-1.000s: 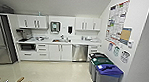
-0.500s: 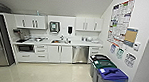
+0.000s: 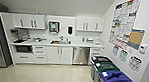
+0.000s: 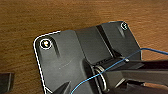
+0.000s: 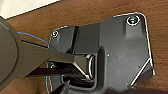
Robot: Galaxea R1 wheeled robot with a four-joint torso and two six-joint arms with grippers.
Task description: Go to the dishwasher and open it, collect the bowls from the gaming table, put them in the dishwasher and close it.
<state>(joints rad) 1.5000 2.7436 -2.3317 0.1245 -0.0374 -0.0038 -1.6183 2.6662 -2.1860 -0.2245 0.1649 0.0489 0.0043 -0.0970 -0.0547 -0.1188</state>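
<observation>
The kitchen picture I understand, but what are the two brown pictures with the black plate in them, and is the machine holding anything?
All three come from one wheeled robot with two arms. The wide picture is taken from a camera high on its head, looking into a kitchenette: white cabinets, a sink in the counter, and the steel-fronted dishwasher under it, door closed. Three bins stand along the right wall, below posters.

The two brown pictures come from cameras on the robot's wrists, one on each arm. The black plate with round fittings and the bar beside it are parts of the robot itself; a thin blue cable runs across. The brown behind is a wood-grained surface.

I see nothing being held, but whether the pincers are open or shut I cannot tell.
</observation>
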